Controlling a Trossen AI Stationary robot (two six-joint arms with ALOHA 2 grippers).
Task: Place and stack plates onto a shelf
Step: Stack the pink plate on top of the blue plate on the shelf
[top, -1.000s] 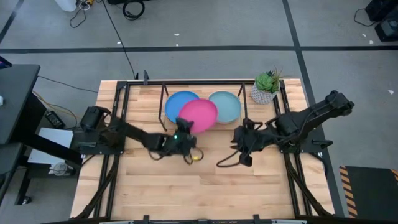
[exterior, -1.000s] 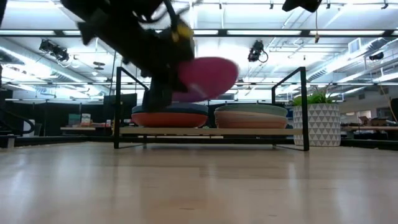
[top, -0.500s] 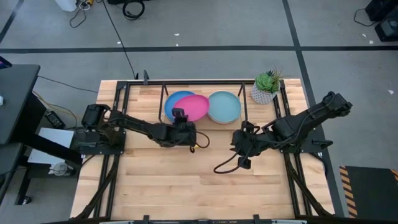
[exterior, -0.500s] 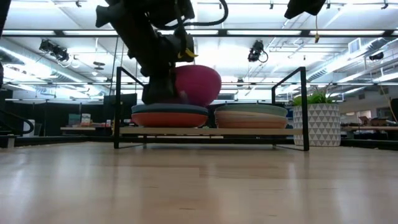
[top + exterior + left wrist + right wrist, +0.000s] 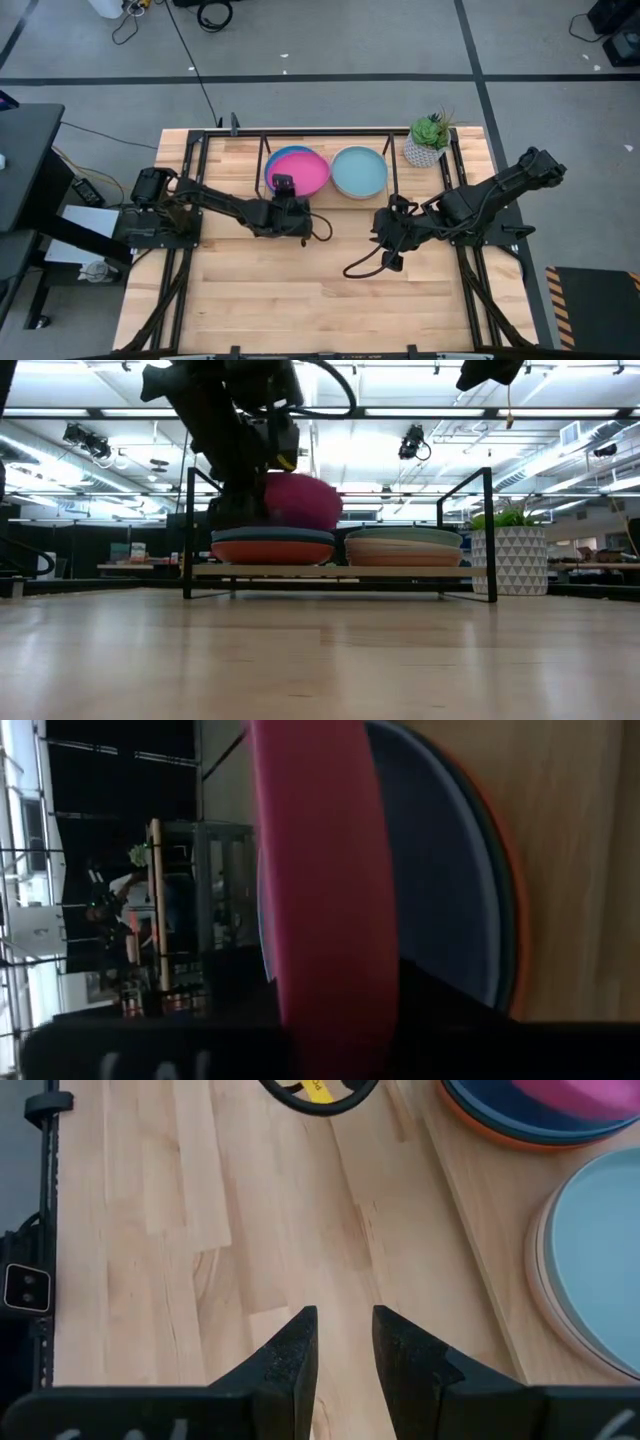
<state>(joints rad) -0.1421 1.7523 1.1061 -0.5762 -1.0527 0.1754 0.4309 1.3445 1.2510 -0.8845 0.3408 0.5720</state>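
The magenta plate (image 5: pixel 300 168) is over the left stack (image 5: pixel 272 546) on the shelf (image 5: pixel 330 571), covering most of the bright blue plate (image 5: pixel 440 870), which lies on an orange one. My left gripper (image 5: pixel 285 188) is at the near side of this stack, shut on the magenta plate. The right stack (image 5: pixel 359 171), topped by a pale teal plate, also sits on the shelf board. My right gripper (image 5: pixel 386 236) waits open over the table, near-right of the shelf, fingers (image 5: pixel 298 1352) slightly apart. My left gripper pinches the magenta plate's near rim (image 5: pixel 330 990) between its two fingers, coming from the table's near side and pointing toward the far edge. The plate (image 5: pixel 300 502) is tilted, its near edge raised above the left stack. Whether its far edge touches the stack, I cannot tell.
A small white pot with a green plant (image 5: pixel 428 140) stands at the shelf's right end. A dark cable (image 5: pixel 360 262) loops over the table by my right gripper. The shelf's black rod frame (image 5: pixel 490 530) rises at both ends. Bare wood lies toward the near edge.
My left gripper has carried the magenta plate toward the far edge and the left, from the gap between the two stacks to over the blue plate. The plate has come lower and nearer the left stack, still tilted. My right arm has barely shifted.
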